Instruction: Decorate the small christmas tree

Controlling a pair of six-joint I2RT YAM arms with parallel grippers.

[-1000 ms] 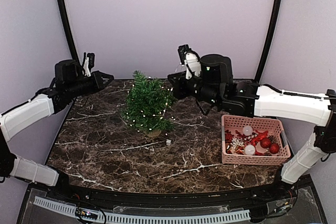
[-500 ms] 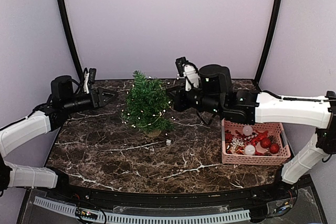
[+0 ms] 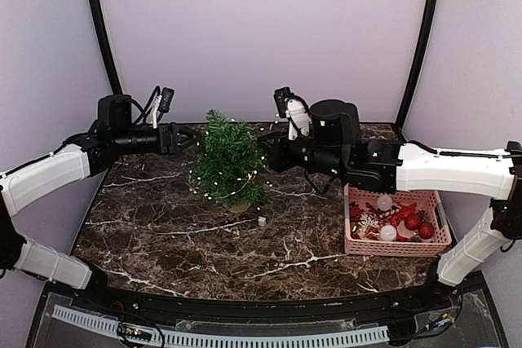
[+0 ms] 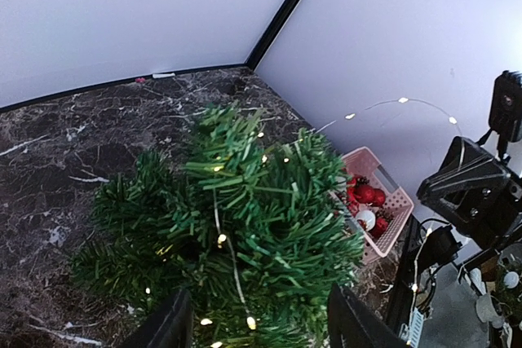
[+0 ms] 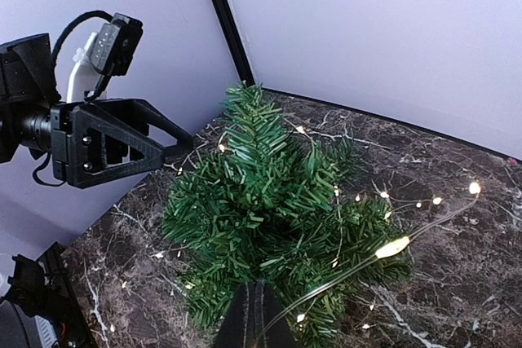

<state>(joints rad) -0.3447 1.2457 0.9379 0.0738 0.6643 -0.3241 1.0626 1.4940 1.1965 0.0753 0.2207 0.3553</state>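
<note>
**Lights going on the little tree**

The bushy, prickly green tree [image 3: 230, 165] stands mid-bench [image 3: 163, 234] on dark, shiny stone. Just right of it, the right gripper [image 3: 269, 146] is pinched tight on a thin wire light string [image 5: 391, 248], likely to lift it for wrapping. Just left of the treetop, the left gripper [image 3: 184, 138] is wide and holds nothing, maybe ready to take the string. Farther right sits a pink basket [image 3: 395, 248] of round balls [image 3: 414, 222].

Left gripper [image 3: 194, 138] left of small christmas tree [image 3: 228, 165], right gripper [image 3: 263, 143] right. Light string [image 5: 391, 248] on tree; basket [image 3: 395, 248] front-right of it.
</note>
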